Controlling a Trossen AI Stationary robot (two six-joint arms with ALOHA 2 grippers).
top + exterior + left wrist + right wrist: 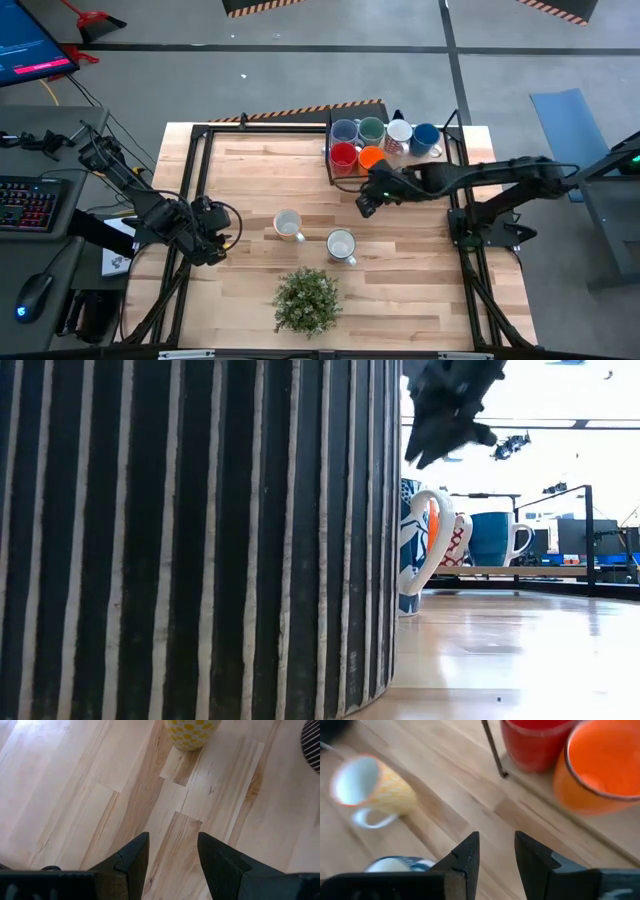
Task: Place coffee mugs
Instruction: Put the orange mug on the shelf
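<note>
**Two mugs out by the plant, six in the rack, both grippers empty**

I take the potted plant [306,300] as my landmark; it sits near the front edge of the wooden table [250,170].

Left of the plant, I see the left gripper [214,243] raised over the table near its left edge. In its wrist view the fingers [131,857] stand a little apart with only bare wood between them. It holds nothing.

Just behind the plant and slightly left stands the yellow-patterned mug [288,225], upright, white inside. The left wrist view catches its yellow-dotted base [191,731].

Just behind the plant and slightly right stands the second mug [341,245], upright. In the low view it reads white with a blue pattern [418,545], right beside the plant's striped pot [190,540].

Farther back and right of the plant, the right gripper [366,205] hovers in front of the rack [331,150]. Its fingers [465,857] show a narrow gap, nothing in it.

In the rack, well behind the plant, I count six mugs: lavender-blue [345,132], green [371,129], white with red pattern [398,134] and blue [426,138] at the back; red [343,156] and orange [371,157] in front.
</note>
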